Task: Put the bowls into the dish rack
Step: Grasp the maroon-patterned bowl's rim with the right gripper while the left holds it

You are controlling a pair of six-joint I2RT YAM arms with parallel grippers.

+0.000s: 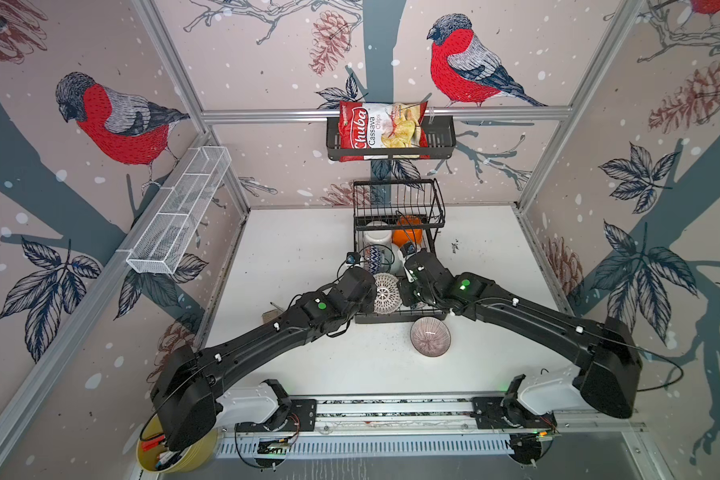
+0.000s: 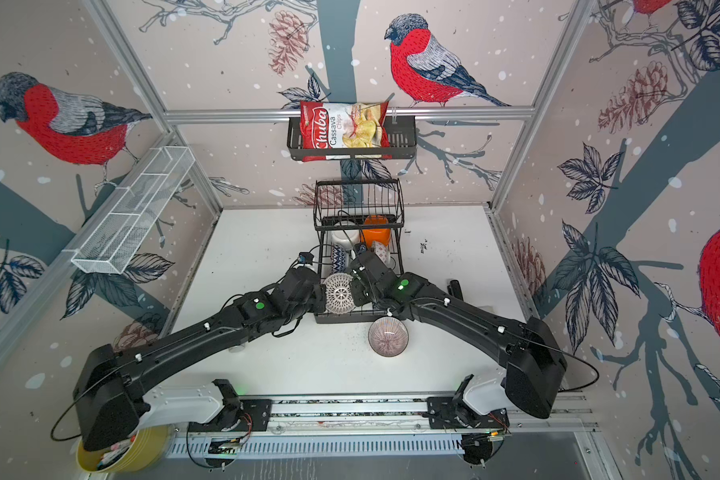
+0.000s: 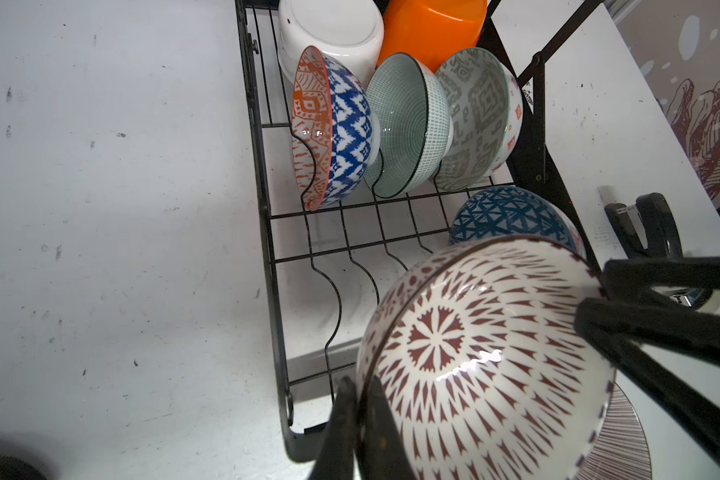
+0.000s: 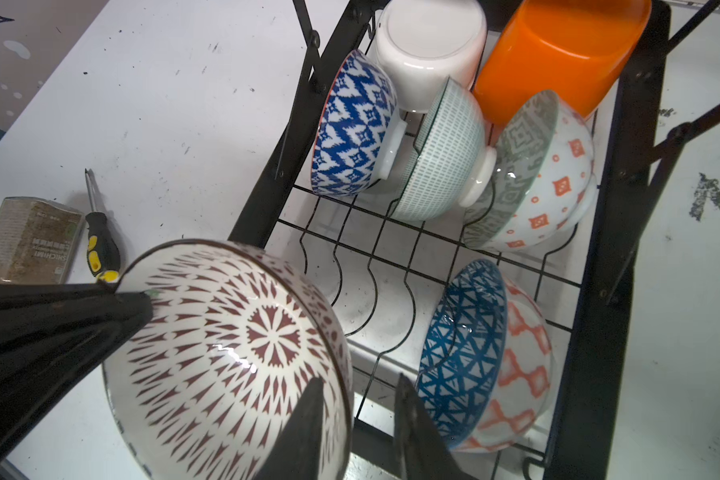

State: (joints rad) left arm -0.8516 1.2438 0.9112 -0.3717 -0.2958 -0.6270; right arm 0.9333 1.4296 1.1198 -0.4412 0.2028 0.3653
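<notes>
Left wrist view, closest in: your left gripper (image 3: 360,384) is clenched on the rim of the red bowl (image 3: 487,365). It holds the bowl tilted on edge over the near end of the rack (image 1: 391,319), just below centre in both top views. Your right gripper (image 4: 358,378) straddles the opposite rim, one finger inside the bowl and one outside with a gap showing, so it is not gripping yet.

Release the left before the right bites and the bowl likely drops onto the wires. It could also land on the striped bowl (image 1: 430,336), which lies on the table (image 1: 308,257) just outside the rack, lower in a top view. Clamp both and pull the arms apart, and you could chip the rim. The teal bowl (image 4: 462,349) stands just beside, and a swing would knock it. Further back the blue bowl (image 3: 350,137), green bowl (image 3: 408,124) and grey bowl (image 3: 474,120) lean in a tight row, with the white bowl (image 3: 329,37) and orange bowl (image 3: 433,29) behind. A shove could topple them.

The red bowl is round, thin-rimmed, glossy glazed ceramic, probably slippery in a pinch. The rack is thin black wire with wavy dividers. The orange bowl looks like smooth plastic, squarish.
</notes>
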